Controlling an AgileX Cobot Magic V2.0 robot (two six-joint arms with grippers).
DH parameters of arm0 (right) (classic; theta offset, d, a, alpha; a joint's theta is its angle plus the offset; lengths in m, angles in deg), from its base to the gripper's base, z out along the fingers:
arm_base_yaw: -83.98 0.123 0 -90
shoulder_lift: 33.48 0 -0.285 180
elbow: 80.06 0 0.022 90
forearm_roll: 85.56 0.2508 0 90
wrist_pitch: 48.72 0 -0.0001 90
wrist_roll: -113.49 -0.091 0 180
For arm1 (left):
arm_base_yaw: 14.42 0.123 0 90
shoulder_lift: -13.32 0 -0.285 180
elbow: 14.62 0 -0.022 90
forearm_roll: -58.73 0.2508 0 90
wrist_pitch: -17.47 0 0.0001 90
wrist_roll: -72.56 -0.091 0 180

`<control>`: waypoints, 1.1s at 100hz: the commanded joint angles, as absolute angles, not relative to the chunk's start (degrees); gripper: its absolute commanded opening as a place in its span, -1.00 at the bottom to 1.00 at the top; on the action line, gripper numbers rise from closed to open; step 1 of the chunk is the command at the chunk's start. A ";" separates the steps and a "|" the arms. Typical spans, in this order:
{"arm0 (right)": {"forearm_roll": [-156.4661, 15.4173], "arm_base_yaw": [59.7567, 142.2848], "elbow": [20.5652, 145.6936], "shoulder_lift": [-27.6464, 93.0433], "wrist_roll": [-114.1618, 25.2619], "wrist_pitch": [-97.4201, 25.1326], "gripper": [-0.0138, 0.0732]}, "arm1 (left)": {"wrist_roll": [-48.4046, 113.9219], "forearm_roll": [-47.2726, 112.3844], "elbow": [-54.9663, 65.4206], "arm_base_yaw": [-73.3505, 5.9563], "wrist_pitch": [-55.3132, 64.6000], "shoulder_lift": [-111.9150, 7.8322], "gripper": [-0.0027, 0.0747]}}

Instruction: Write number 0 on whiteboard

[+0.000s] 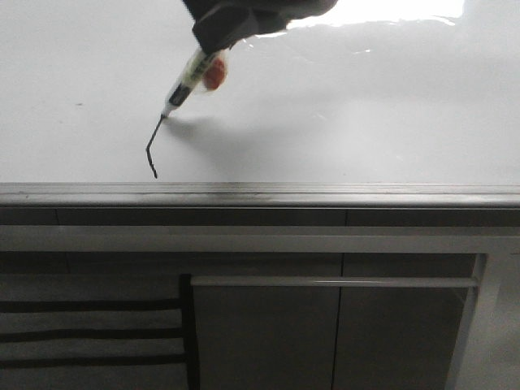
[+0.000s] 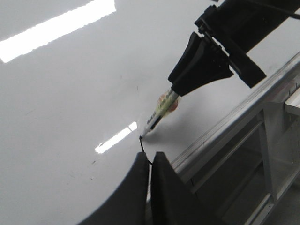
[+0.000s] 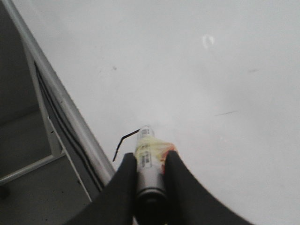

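The whiteboard (image 1: 366,106) is a glossy white panel with glare at the top. My right gripper (image 1: 218,45) is shut on a marker (image 1: 188,81) wrapped in yellow and red tape. The marker's tip touches the board at the top end of a short bent black stroke (image 1: 151,150), only a piece of the number 0. In the right wrist view the gripper (image 3: 149,161) holds the marker (image 3: 146,150) beside the stroke (image 3: 123,143). In the left wrist view my left gripper (image 2: 151,159) is shut and empty, near the stroke (image 2: 142,145) and the marker (image 2: 159,112).
A grey metal rail (image 1: 325,195) runs along the board's lower edge. Below it stand grey cabinet panels (image 1: 268,333) with a horizontal bar (image 1: 333,282). A few faint marks dot the board (image 3: 229,112).
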State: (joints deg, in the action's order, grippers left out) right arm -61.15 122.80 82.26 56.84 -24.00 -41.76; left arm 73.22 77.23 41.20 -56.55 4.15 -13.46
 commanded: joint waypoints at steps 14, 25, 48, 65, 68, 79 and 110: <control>-61.25 119.52 83.83 53.53 -23.51 -39.97 -0.84 | 73.86 76.89 39.64 -57.16 8.31 -13.87 -0.98; -61.25 119.52 82.87 54.00 -23.51 -37.63 -0.84 | 73.86 76.79 39.64 -57.16 8.31 -13.87 -0.98; -61.25 120.77 82.09 57.19 -23.51 -37.35 -0.84 | 73.86 76.79 39.64 -57.16 8.31 -13.87 -0.98; -61.25 123.49 82.20 58.81 -23.51 -41.22 -0.84 | 73.86 76.79 39.64 -57.16 8.31 -13.87 -0.98; -61.28 123.66 82.20 58.81 -23.51 -41.58 -0.84 | 73.86 76.79 39.64 -57.16 8.31 -13.87 -0.98; -61.28 123.80 82.20 58.31 -23.51 -42.40 -0.84 | 73.86 76.79 39.64 -57.16 8.31 -13.87 -0.98; -61.42 125.64 82.20 49.09 -23.51 -36.43 -0.84 | 73.86 76.08 39.64 -57.16 10.18 -13.87 -0.98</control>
State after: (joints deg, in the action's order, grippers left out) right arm -61.35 124.74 80.58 53.80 -24.00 -36.14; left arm 73.22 76.89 41.20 -56.55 4.41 -13.46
